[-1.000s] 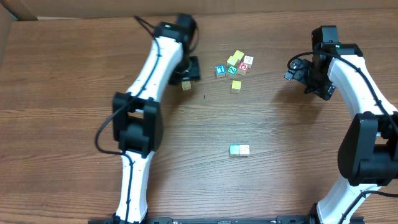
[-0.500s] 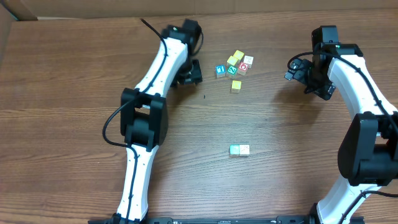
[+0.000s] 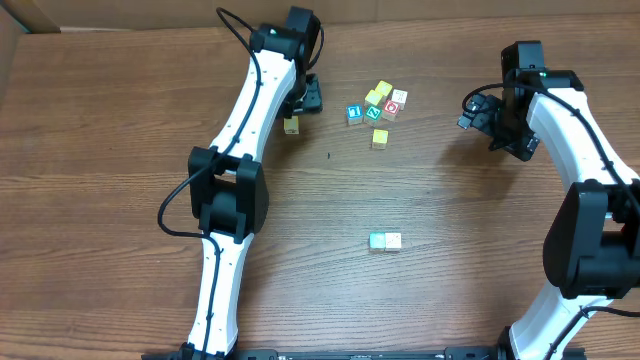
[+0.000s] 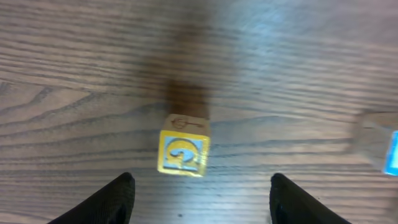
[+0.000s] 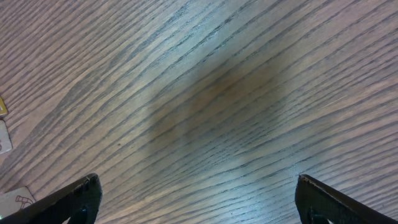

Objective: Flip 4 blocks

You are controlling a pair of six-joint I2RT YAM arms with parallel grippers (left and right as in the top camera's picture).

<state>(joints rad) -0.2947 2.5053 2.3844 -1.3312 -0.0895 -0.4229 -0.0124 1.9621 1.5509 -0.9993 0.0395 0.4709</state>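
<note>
A yellow block (image 3: 291,125) lies free on the wooden table, just in front of my left gripper (image 3: 304,103). In the left wrist view this yellow block (image 4: 184,151) shows a printed face and rests ahead of the open left gripper (image 4: 202,182), whose fingers do not touch it. A second yellow block (image 3: 379,138) sits below the cluster. A teal-green block (image 3: 377,241) and a whitish-cream block (image 3: 393,240) stand side by side nearer the front. My right gripper (image 3: 472,113) hovers to the right of the cluster; in the wrist view the right gripper (image 5: 198,182) is wide open over bare wood.
A cluster of several cubes (image 3: 378,103) lies at the back middle, among them a blue-faced cube (image 3: 354,113) and a red-faced cube (image 3: 391,108). The blue-faced cube's edge (image 4: 380,146) shows at the right of the left wrist view. A cardboard wall (image 3: 120,15) runs along the back.
The left gripper has pulled back from the yellow block toward the table's far edge; the block, under or hidden by it earlier, now lies uncovered. The right arm has not moved.
</note>
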